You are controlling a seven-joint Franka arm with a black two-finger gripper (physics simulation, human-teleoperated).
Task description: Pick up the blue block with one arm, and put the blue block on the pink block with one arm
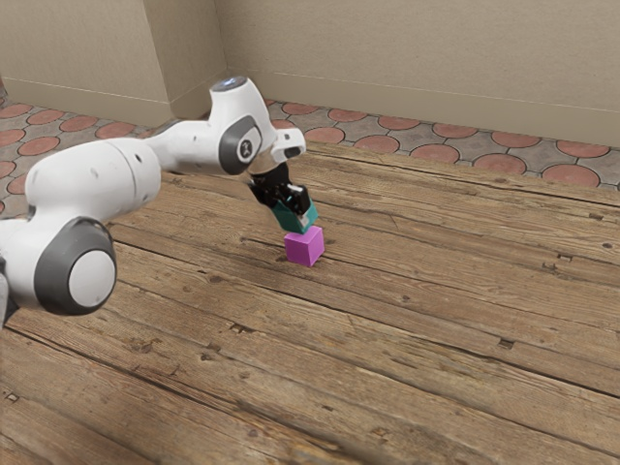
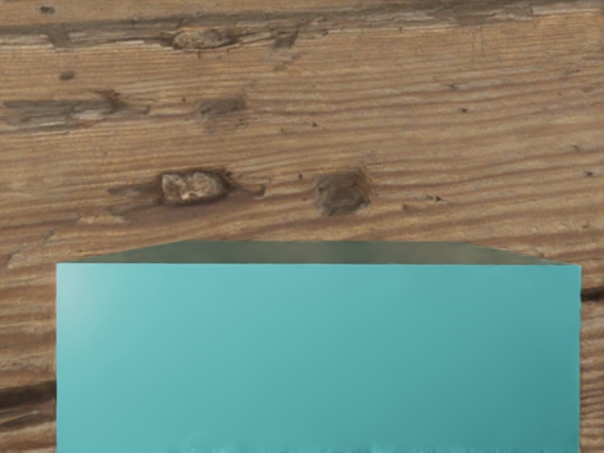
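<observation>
Fingers (image 1: 279,201) — snug around blue block (image 1: 301,217)

No text, label or number could be read; a small dark mark (image 1: 245,147) on the grey round joint cap (image 1: 235,139) above the gripper (image 1: 294,220) was illegible.

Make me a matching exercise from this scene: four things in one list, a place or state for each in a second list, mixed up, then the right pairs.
Things:
1. blue block
2. pink block
3. pincer
4. table

Places or states:
A. stands on the table
B. worn wooden planks
C. shut on a block
D. gripped, over another block

Pairs: 1-D, 2-A, 3-C, 4-B
</observation>
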